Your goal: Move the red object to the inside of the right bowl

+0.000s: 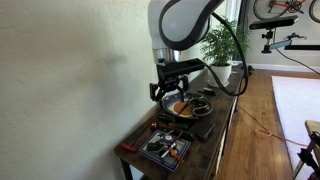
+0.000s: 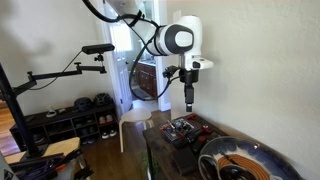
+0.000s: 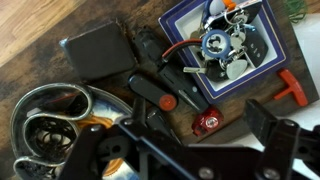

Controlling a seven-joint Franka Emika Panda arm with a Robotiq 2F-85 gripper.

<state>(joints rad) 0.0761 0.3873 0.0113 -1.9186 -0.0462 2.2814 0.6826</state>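
The gripper (image 3: 187, 138), held wide apart and empty, is positioned almost directly over the red object (image 3: 208, 123), which is seen on the surface (image 3: 25, 40) between its jaws.

I am in a home, by the look of it — a living space rather than a lab. The narrow dark wooden table (image 1: 130, 147) under me stands against a plain painted wall (image 1: 60, 80), on a warm wooden floor (image 1: 255, 120) with a pale rug (image 1: 298, 100) laid nearby. A leafy potted plant (image 1: 218, 45) sits at the table's far end, and a bicycle (image 1: 285, 8) shows up high behind it. Across the room a low shoe rack (image 2: 75, 118) holds pairs of shoes, and an open doorway (image 2: 140, 70) leads into another room — a wooden cabinet shows beyond it.
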